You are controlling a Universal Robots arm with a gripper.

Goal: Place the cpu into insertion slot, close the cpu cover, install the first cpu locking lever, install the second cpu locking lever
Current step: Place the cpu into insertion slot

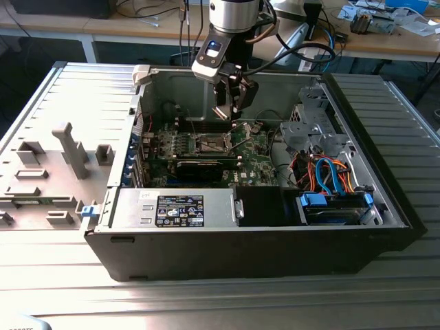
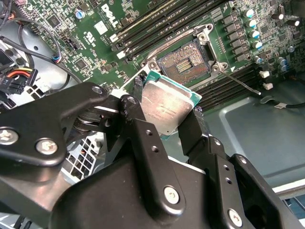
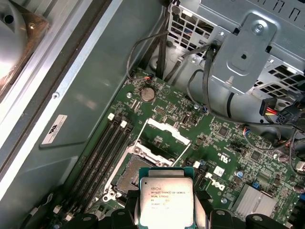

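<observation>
My gripper (image 1: 227, 112) hangs inside the open computer case, a little above the green motherboard (image 1: 258, 148). It is shut on the cpu (image 2: 167, 107), a flat square chip with a silvery top, held by two opposite edges between the black fingers (image 2: 139, 125). The insertion slot (image 2: 185, 62) lies open and bare just beyond the chip, its dark pin field showing. In the first wrist view the cpu (image 3: 165, 202) hovers beside the insertion slot (image 3: 125, 174), and the cpu cover (image 3: 164, 131) stands swung back from its hinge. A thin locking lever (image 2: 240, 81) sticks out, released.
Black memory slots (image 3: 102, 152) run along one side of the socket. A metal drive cage (image 1: 306, 127) with coloured cables (image 1: 323, 172) sits at the exterior view's right. The power supply (image 1: 175, 208) lines the case's near wall. Grey fixtures (image 1: 65, 158) stand on the table at the left.
</observation>
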